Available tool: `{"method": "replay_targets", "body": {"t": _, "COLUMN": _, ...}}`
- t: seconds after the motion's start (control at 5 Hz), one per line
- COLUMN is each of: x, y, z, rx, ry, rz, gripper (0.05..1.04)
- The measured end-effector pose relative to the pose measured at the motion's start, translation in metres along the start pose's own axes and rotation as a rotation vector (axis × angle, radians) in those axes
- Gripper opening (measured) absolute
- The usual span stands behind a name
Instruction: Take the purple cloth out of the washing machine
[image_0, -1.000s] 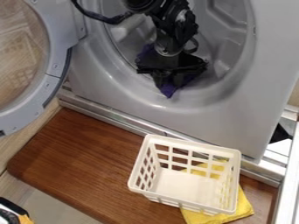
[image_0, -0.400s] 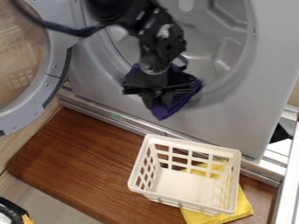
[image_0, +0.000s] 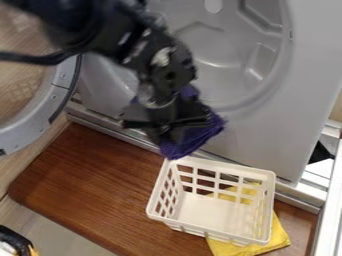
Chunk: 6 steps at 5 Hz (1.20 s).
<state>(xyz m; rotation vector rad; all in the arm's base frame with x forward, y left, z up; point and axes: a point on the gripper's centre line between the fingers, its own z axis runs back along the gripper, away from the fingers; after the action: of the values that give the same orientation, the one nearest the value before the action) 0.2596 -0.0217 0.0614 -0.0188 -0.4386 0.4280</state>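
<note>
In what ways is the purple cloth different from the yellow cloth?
The purple cloth hangs bunched from the pincer, while the yellow cloth lies flat on the wooden board. The purple cloth is dark; the yellow cloth is bright and partly under the white basket. Each has one plain colour.

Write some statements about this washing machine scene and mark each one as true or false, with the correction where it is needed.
1. The gripper is holding the purple cloth. True.
2. The door of the washing machine is closed. False: it stands open, at the left of the view.
3. The white basket stands on the brown board. True.
4. The purple cloth lies at the bottom of the basket. False: it hangs at the gripper.
5. A yellow cloth lies partly under the basket. True.
6. The basket is inside the drum. False: it stands outside, in front of the machine.
</note>
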Motion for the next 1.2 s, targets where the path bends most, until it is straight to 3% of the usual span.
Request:
{"method": "replay_targets", "body": {"t": 0.2, "x": -0.013, "y": 0.022, "z": -0.006, "rx": 0.017, "ry": 0.032, "rz": 0.078, "gripper": 0.245}}
{"method": "replay_targets", "body": {"t": 0.4, "x": -0.018, "y": 0.040, "z": -0.012, "rx": 0.039, "ry": 0.033, "rz": 0.124, "gripper": 0.245}}
{"method": "replay_targets", "body": {"t": 0.6, "x": -0.021, "y": 0.056, "z": -0.022, "rx": 0.087, "ry": 0.057, "rz": 0.185, "gripper": 0.245}}
{"method": "replay_targets", "body": {"t": 0.8, "x": -0.029, "y": 0.067, "z": -0.040, "rx": 0.120, "ry": 0.102, "rz": 0.216, "gripper": 0.245}}
{"method": "replay_targets", "body": {"t": 1.0, "x": -0.032, "y": 0.069, "z": -0.058, "rx": 0.125, "ry": 0.106, "rz": 0.238, "gripper": 0.245}}
{"method": "replay_targets", "body": {"t": 1.2, "x": -0.031, "y": 0.065, "z": -0.081, "rx": 0.130, "ry": 0.142, "rz": 0.240, "gripper": 0.245}}
